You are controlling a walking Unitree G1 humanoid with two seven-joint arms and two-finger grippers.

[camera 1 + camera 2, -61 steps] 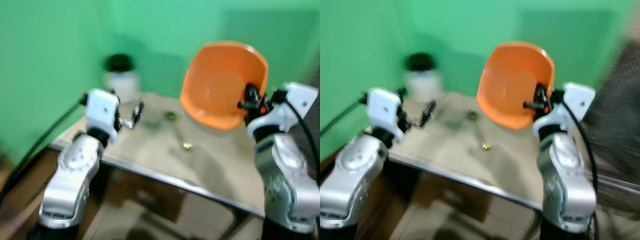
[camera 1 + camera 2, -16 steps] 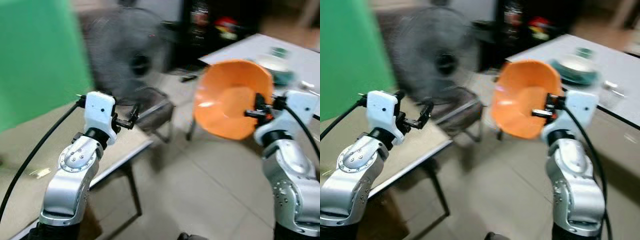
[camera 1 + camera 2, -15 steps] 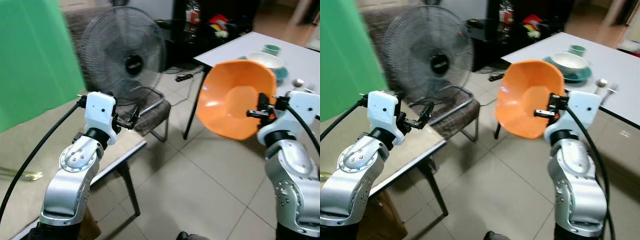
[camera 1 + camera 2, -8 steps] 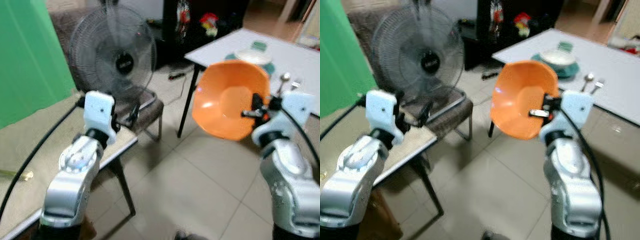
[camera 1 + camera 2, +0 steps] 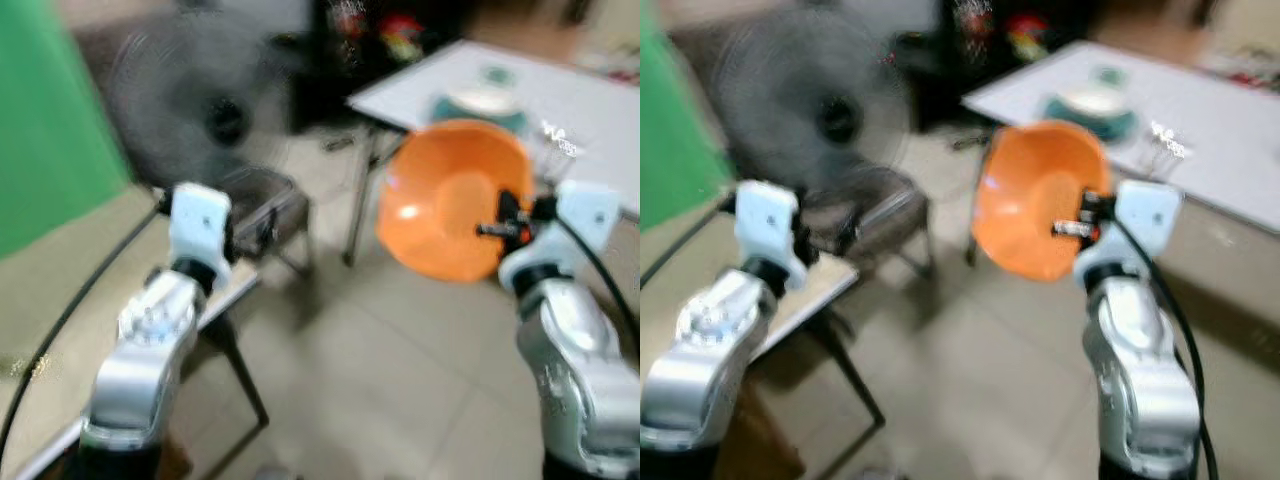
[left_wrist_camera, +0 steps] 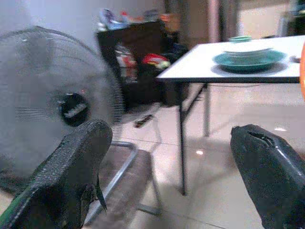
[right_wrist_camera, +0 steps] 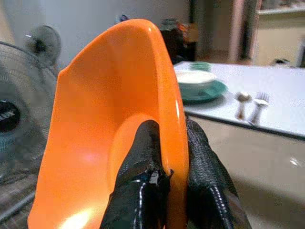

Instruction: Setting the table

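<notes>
Orange bowl (image 7: 109, 129) pinched at its rim by the right gripper (image 7: 167, 171), held tilted above bare tiled floor (image 5: 400, 380), just short of the white table (image 5: 1230, 110) edge, left gripper (image 6: 167, 157) spread wide and empty beside a fan (image 6: 43, 95).

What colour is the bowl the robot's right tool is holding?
Orange. The bowl, pinched at its rim by the right tool, shows best in the right wrist view.

tiled floor (image 5: 400, 380), white table (image 6: 224, 64) (fan (image 6: 43, 95) nearby)
</notes>
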